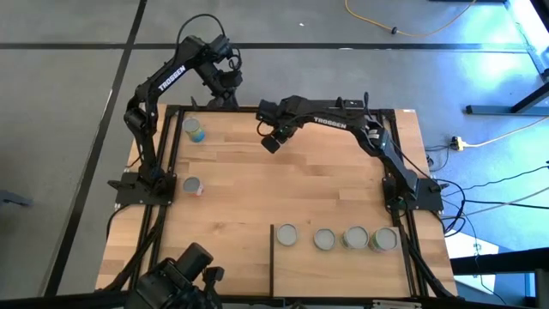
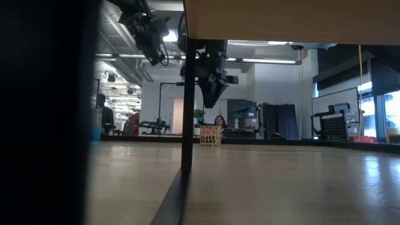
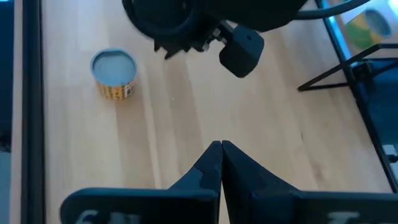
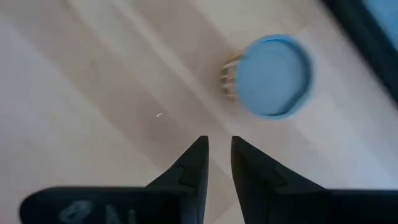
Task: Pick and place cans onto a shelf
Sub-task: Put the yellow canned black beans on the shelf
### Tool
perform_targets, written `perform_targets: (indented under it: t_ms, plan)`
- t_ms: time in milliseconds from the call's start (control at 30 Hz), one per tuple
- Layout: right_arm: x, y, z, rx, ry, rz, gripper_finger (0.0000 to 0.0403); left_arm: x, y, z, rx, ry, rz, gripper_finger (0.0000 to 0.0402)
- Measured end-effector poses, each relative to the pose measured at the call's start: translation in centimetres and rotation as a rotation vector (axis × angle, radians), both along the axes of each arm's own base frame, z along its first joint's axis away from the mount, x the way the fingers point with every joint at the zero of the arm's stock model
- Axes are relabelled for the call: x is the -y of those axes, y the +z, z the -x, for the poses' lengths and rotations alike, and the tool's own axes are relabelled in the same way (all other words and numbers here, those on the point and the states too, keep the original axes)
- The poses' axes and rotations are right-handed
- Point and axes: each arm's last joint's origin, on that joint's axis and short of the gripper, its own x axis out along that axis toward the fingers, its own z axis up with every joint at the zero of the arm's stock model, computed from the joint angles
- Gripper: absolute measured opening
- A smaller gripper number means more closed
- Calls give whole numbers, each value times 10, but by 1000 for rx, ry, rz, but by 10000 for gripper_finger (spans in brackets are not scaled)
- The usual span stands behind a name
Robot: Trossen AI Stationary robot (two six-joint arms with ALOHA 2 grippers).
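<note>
Pale striped plank table [image 1: 257, 184] carries round, grey-topped cans: four [image 1: 334, 238] in a row at the lower right on the shelf [image 1: 343, 262], two at the left [image 1: 194, 129]. White "TROSSEN" lettering marks both dark arms. Left gripper [image 3: 221, 149], upper centre, is closed and empty. Right gripper [image 4: 216, 144], just right of it, stands slightly parted, empty, above a blue-rimmed can [image 4: 273, 76].
</note>
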Motion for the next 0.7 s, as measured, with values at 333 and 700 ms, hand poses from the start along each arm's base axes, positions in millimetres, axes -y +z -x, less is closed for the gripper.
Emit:
perform_targets:
  t_ms: [333, 700]
  plan:
    - [-4, -13, -6, -36, 24, 16, 71, 0, 0, 0, 22, -39, -34, 0]
    - [-12, -42, -16, -158, 93, 132, 71, -1, 1, -1, 54, -42, -22, 0]
